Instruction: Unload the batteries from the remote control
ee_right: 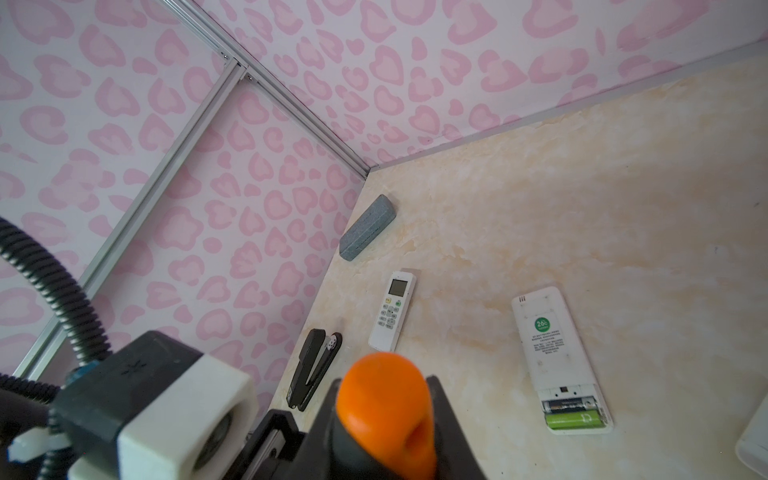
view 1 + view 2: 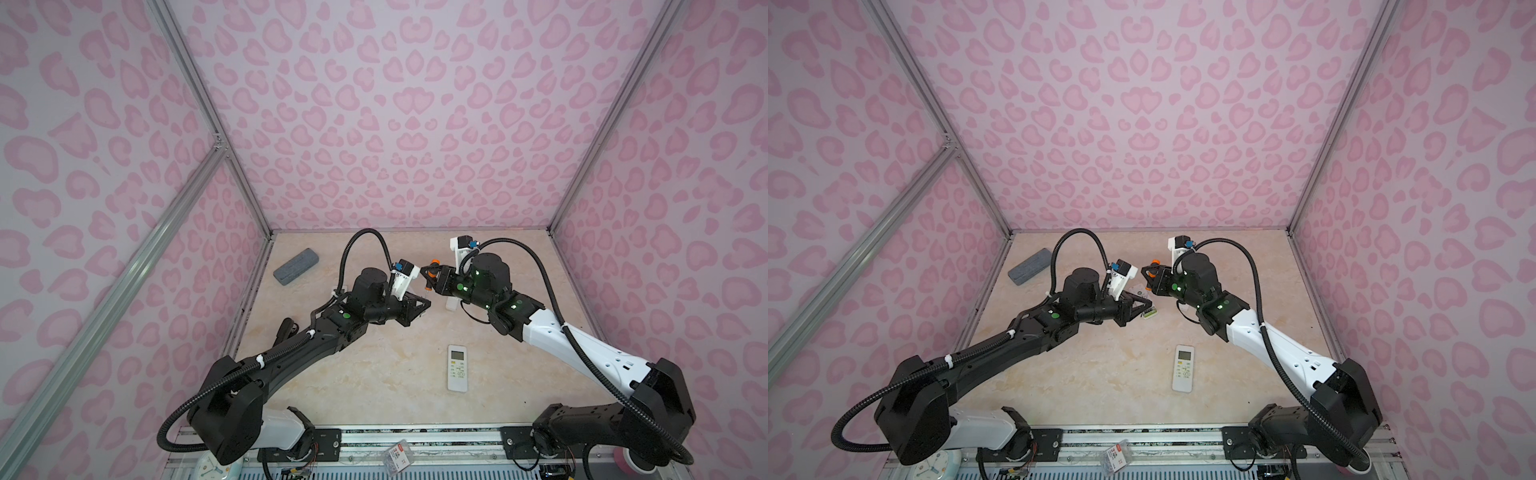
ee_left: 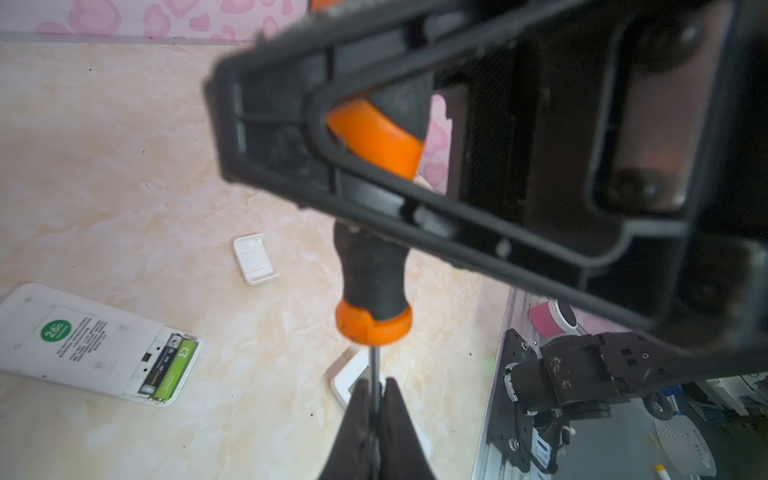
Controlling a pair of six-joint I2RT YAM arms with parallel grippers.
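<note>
Marbled beige worktop (image 2: 374, 386) enclosed by pink heart-patterned walls (image 2: 415, 124). Grey oblong case (image 2: 296, 266) lies near the far left corner, and a black stapler (image 1: 313, 374) at the left edge. Small white cover plate (image 3: 254, 258) lies flat. Screwdriver (image 3: 374, 286) has an orange-and-black handle, its shaft pointing down. Pink tape roll (image 3: 545, 320) sits off the worktop.

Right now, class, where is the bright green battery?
In the right wrist view, the green battery lies in the open compartment of the face-down white remote, beside a dark battery and nearer that remote's end edge.
</note>
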